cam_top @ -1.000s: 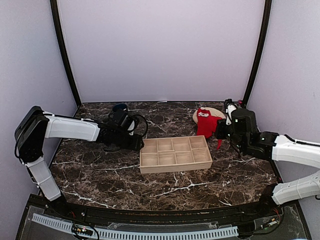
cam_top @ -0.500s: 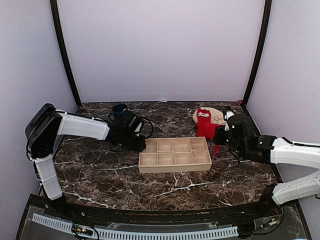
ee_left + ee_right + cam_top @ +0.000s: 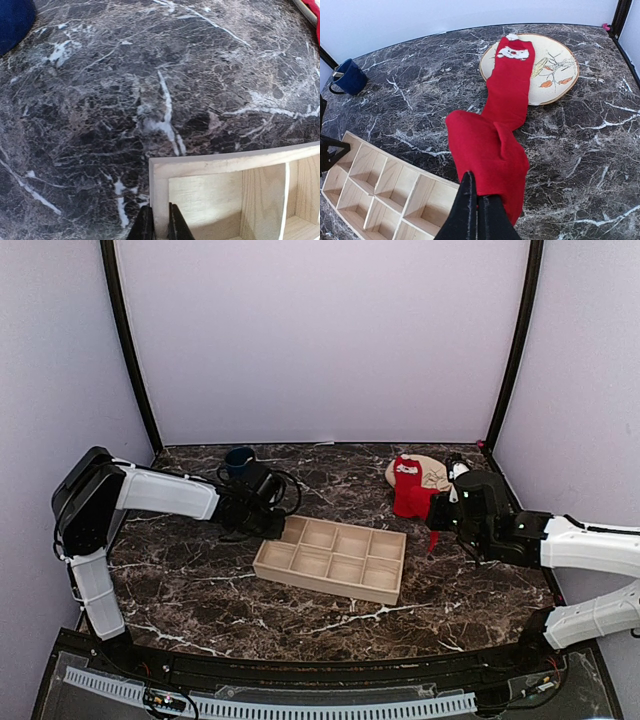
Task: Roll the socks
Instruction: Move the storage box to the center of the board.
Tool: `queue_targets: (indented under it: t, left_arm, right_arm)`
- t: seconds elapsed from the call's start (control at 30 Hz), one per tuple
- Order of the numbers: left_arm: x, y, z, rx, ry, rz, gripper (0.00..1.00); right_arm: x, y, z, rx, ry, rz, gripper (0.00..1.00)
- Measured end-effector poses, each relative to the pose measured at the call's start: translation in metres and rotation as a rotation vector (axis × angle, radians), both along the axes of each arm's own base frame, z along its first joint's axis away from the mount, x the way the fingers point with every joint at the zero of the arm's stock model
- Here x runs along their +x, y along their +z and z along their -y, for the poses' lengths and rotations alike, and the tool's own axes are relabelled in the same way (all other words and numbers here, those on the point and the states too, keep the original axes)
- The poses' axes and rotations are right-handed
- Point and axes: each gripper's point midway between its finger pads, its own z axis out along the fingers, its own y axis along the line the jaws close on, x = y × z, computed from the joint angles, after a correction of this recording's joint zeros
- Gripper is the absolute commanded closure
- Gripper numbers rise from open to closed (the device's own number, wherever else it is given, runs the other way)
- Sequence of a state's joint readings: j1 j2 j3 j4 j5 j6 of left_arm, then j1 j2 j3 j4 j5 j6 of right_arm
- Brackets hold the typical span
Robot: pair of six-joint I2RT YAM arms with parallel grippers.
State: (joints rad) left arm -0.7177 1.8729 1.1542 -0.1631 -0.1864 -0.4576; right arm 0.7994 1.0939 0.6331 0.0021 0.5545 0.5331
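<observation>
**Top external view: each tool clamped on something, tray askew**

The left tool is closed on the wall at a corner of the wooden tray, one finger on each side. The tray lies at an angle on the marble worktop.

The right tool has its fingers together, pinching the near end of the red socks. The socks stretch from the tool to the round plate, and the end with the white print lies on the plate. I cannot tell the two socks apart.

A dark blue mug stands near the back, behind the left arm.
</observation>
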Motion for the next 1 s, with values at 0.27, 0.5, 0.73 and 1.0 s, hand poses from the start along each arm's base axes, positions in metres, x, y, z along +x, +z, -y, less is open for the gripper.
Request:
queue_targets:
  t: [0.27,0.5,0.73,1.0]
  left_arm:
    - [0.025,0.001,-0.039,0.043,0.151,0.047,1.00]
    - [0.073,0.004,-0.051,0.063,0.256,0.083,1.00]
    - [0.112,0.006,-0.053,0.067,0.306,0.102,1.00]
    - [0.146,0.008,-0.048,0.076,0.309,0.126,1.00]
  right_arm:
    - [-0.002,-0.002,0.001,0.002,0.003,-0.001,1.00]
    - [-0.006,-0.004,0.001,0.008,0.014,0.002,1.00]
    - [-0.010,0.000,0.000,0.023,0.025,0.016,1.00]
    - [-0.013,0.004,0.000,0.034,0.032,0.026,1.00]
